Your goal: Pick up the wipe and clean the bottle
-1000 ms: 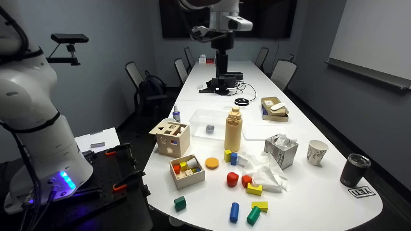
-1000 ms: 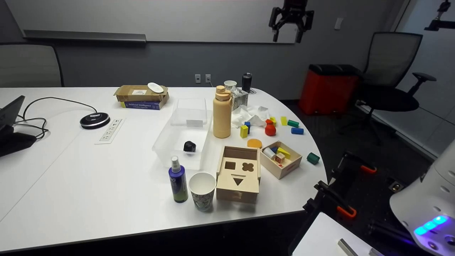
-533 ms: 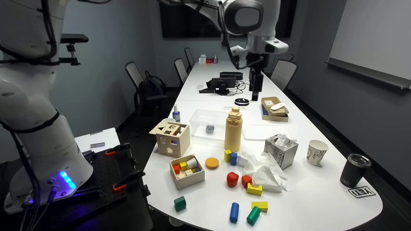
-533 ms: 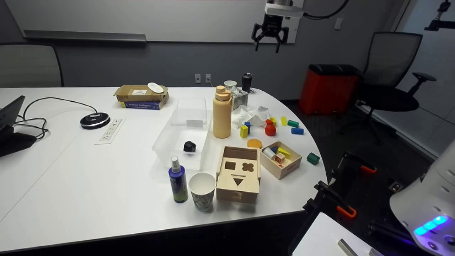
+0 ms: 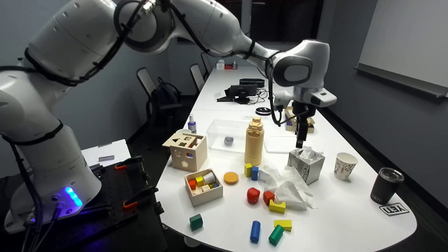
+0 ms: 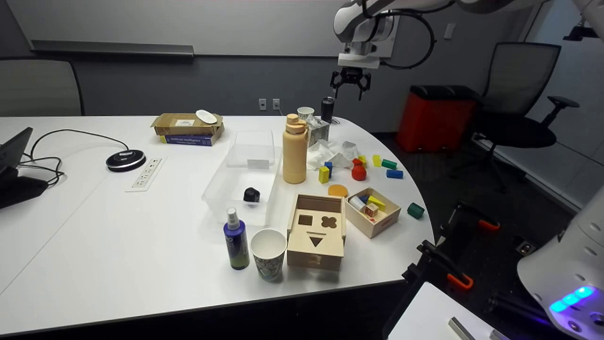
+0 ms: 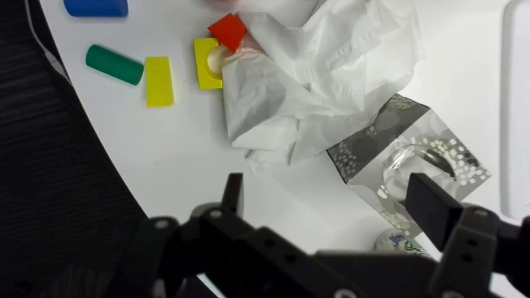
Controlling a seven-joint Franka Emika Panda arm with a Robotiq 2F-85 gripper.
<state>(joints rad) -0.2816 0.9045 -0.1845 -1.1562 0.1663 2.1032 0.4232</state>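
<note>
– in an exterior view, where is the white tissue (image 5: 290, 187) seen?
– crumpled on the table (image 5: 336, 225), near the upright water bottle (image 5: 254, 144).
– in an exterior view, is anything grasped by the gripper (image 6: 348, 98)?
– nothing; it is raised above the table. in the wrist view, the fingers (image 7: 432, 211) are spread wide.
– so approach is judged in hand; next, centring over the white tissue, descent and closing are needed.
</note>
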